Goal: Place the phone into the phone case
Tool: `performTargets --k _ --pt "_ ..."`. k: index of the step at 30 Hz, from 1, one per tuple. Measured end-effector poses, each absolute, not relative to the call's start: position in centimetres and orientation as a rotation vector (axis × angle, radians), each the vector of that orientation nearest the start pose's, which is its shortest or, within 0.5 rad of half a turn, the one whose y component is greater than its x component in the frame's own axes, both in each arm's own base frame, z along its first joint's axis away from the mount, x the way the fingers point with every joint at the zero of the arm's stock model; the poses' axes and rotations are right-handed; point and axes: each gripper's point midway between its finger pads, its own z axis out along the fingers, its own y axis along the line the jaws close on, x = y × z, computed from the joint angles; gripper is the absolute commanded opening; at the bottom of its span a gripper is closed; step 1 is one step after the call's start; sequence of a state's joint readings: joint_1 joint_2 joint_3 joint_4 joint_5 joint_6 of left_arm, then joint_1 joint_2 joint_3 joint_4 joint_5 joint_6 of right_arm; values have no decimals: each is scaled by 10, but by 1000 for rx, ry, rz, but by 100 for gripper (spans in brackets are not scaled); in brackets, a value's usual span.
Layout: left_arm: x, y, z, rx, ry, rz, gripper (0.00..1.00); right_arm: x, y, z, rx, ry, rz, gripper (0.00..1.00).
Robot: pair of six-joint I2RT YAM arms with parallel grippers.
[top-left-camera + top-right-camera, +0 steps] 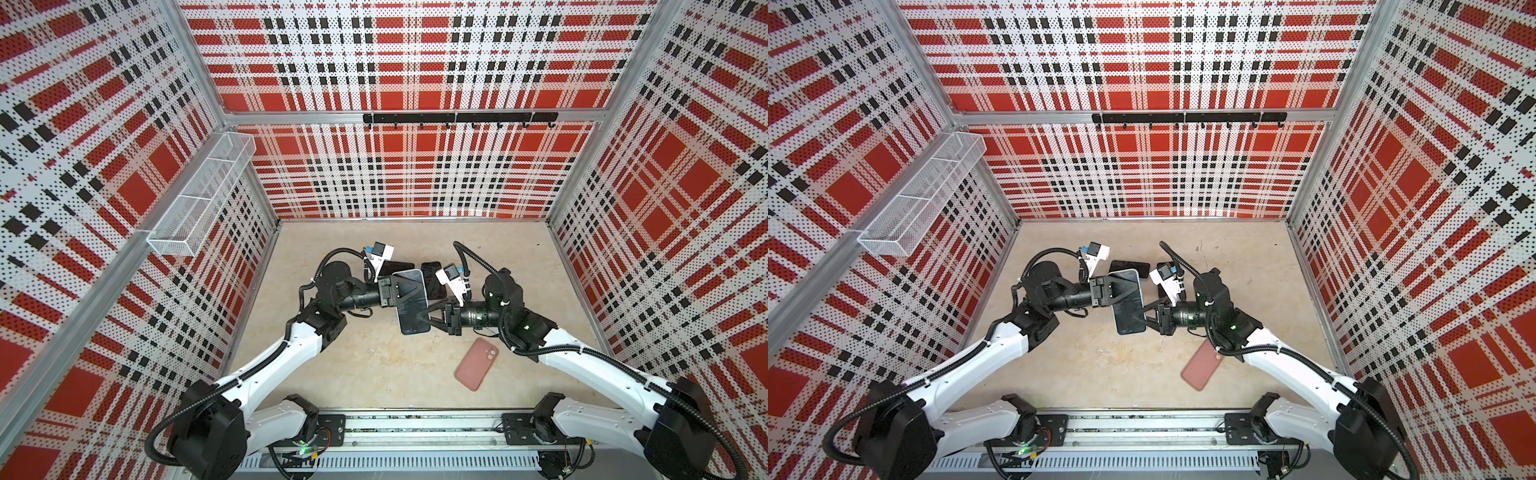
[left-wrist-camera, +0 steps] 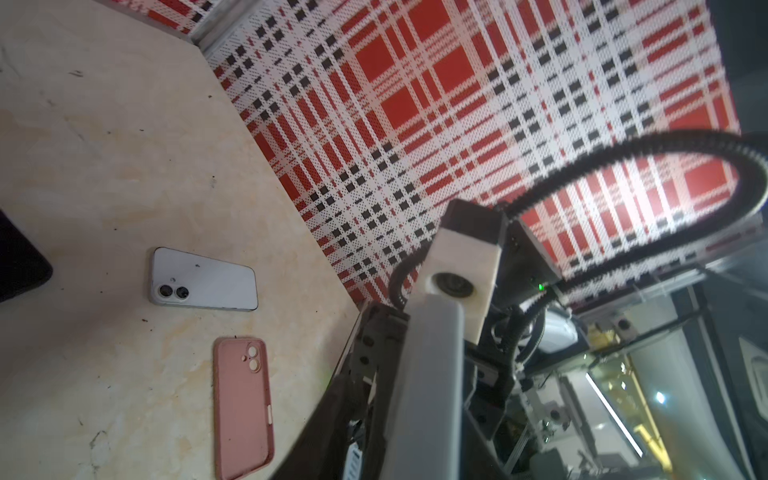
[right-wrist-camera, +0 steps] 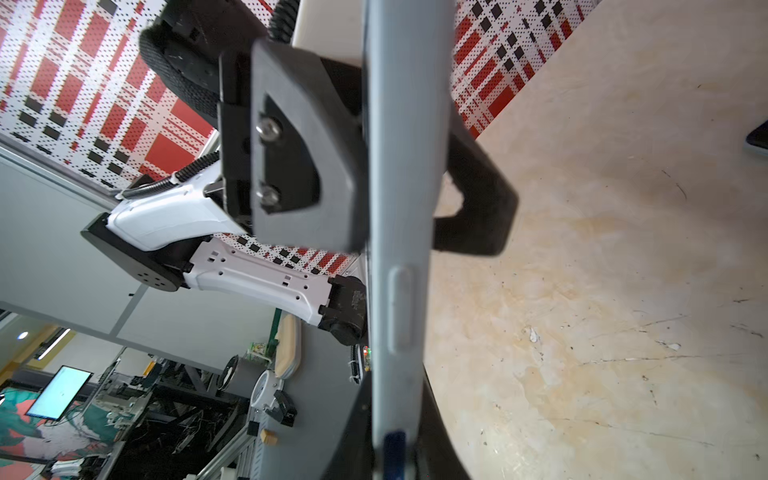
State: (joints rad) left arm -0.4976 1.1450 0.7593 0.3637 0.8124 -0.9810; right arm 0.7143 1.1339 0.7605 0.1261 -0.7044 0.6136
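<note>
The phone (image 1: 407, 322) is suspended above the counter (image 1: 353, 374), dark face up. The right claw (image 1: 424, 318) is clamped on the phone's edge. The left claw (image 1: 409, 291) straddles the phone's far half; whether it grips cannot be determined. The pink phone case (image 1: 476, 363) lies flat on the counter, beside the right arm.

left arm (image 1: 266, 365): reaches in from near left, forearm level, left gripper (image 1: 417, 287) points right, jaws either side of phone (image 1: 409, 309), clamp unclear | right arm (image 1: 598, 365): reaches in from near right, right gripper (image 1: 424, 318) points left, clamped on phone
</note>
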Motion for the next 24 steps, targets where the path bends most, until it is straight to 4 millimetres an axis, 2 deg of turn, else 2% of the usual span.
performTargets --k 3,6,8,12,16,19,24 --pt "262 -257 317 185 1867 -1636 66 205 318 261 -602 1981 1499 2" --pt "268 -230 319 80 1850 -1528 75 213 319 249 -533 2017 1474 2" --pt "267 -209 324 19 1828 -1433 79 222 320 234 -467 2071 1446 2" --pt "256 -166 333 -84 1779 -1220 84 241 329 185 -348 2226 1379 3" --pt "246 -133 327 -170 1778 -1036 87 253 341 131 -255 2398 1313 4" --pt "241 -118 316 -207 1804 -943 87 266 352 109 -200 2468 1286 5" --pt "239 -107 292 -244 1889 -849 88 291 377 99 -159 2493 1301 6"
